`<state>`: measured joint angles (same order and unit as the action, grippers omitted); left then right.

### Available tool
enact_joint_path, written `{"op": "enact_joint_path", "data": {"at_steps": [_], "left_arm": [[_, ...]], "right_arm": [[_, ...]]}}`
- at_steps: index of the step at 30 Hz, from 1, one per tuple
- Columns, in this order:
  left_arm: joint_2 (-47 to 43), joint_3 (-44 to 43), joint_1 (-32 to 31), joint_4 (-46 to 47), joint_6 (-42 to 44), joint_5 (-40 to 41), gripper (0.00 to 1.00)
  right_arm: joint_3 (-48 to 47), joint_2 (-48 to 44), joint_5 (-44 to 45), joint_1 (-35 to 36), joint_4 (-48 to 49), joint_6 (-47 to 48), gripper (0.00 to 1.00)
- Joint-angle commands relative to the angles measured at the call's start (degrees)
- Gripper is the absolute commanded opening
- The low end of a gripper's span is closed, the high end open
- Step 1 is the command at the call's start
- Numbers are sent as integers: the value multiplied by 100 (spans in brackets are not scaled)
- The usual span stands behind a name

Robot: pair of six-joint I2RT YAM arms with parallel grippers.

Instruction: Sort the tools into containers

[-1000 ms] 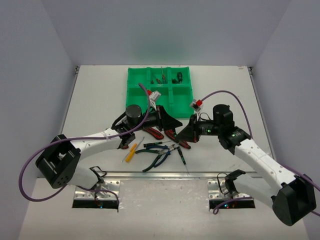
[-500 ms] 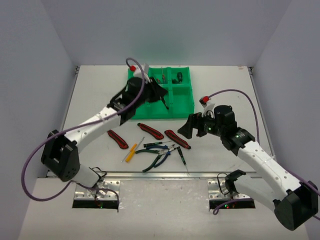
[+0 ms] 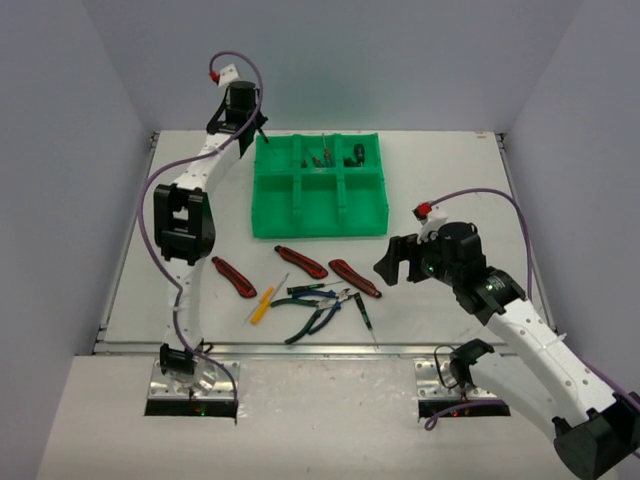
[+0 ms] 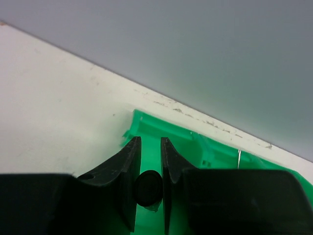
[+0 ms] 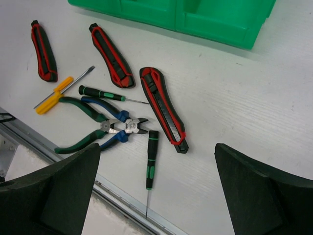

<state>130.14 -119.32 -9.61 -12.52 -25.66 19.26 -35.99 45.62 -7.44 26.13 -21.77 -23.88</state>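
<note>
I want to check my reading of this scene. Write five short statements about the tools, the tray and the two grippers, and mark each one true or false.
1. Three red-and-black utility knives lie on the table. True.
2. The right gripper holds a utility knife. False: its jaws stand wide open and hold nothing.
3. The yellow-handled screwdriver lies inside the green tray. False: it lies on the table, beside the pliers.
4. The left gripper is shut on a small dark thing over the tray's far left corner. True.
5. Small tools lie in the tray's far middle and far right compartments. True.
</note>
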Motion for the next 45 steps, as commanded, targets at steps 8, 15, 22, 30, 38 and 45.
{"op": "enact_joint_path", "data": {"at_steps": [8,15,22,30,38,45], "left_arm": [[572,-621,-50,102,-7,-793,0],[382,-670,-68,-331,-94,-1620,40],[-470,-659,-97,-611,-64,-1768,100],[-2889,798,-297,-669,50,-1474,100],[-6855,5367,-606,699,-633,-1501,100],[-8014,6721,-613,29,-512,-1698,100]], "right_arm": [[14,-173,7,12,47,131,99],[31,82,13,11,23,79,99],[-3,464,-246,21,15,-135,99],[87,838,684,753,-345,-688,97],[246,1870,1840,1952,-175,-1204,74],[183,3045,1929,2502,189,-1350,54]]}}
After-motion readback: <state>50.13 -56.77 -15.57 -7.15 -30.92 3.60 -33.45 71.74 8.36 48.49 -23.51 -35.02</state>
